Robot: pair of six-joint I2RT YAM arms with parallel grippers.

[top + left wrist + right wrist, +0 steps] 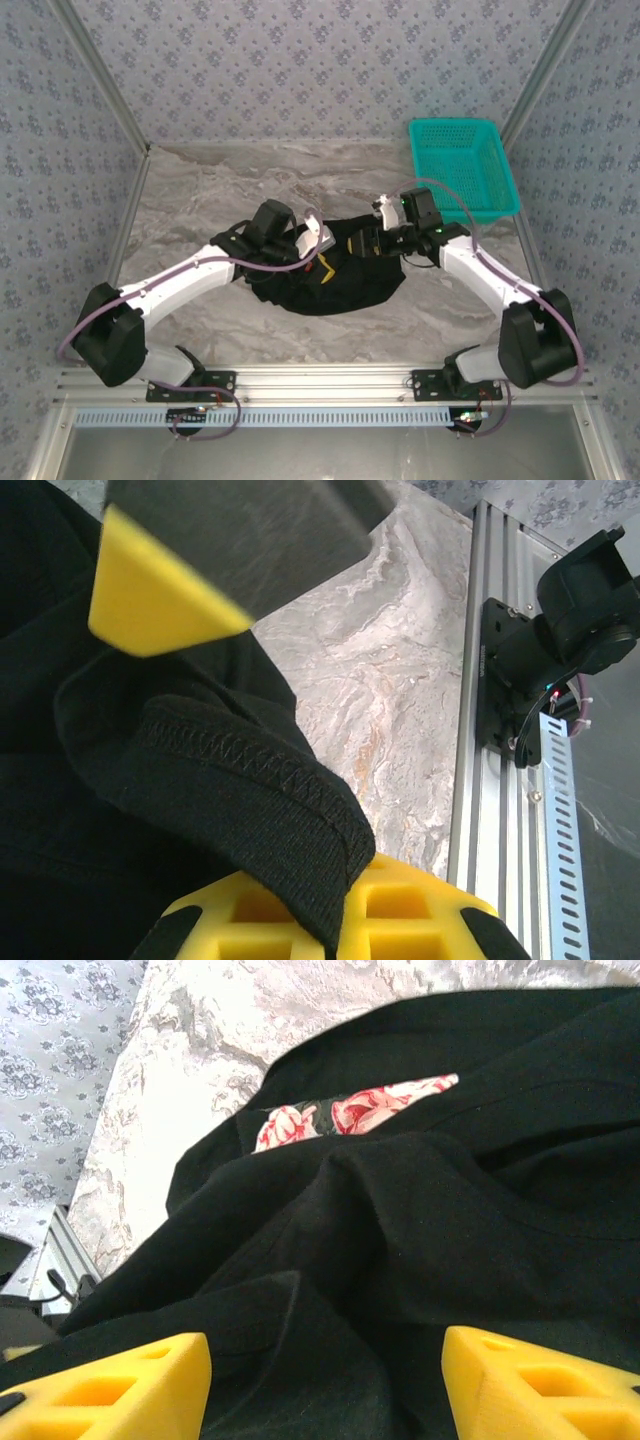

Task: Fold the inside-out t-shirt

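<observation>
The inside-out t-shirt (335,280) lies bunched in a black heap on the marble table, between my two grippers. My left gripper (318,240) is at the heap's middle. In the left wrist view it (345,920) is shut, with a stitched hem of the shirt (250,780) pinched in its yellow pads. Another yellow fingertip on a grey body (160,595) juts in above that hem. My right gripper (366,243) is at the heap's top right. It (325,1390) stands open just over the black folds, holding nothing. A strip of pink floral print (350,1115) shows in a fold beyond it.
A teal mesh basket (462,165) stands at the back right of the table (200,190). The aluminium rail (320,380) with both arm bases runs along the near edge. Patterned walls close in the left, right and back.
</observation>
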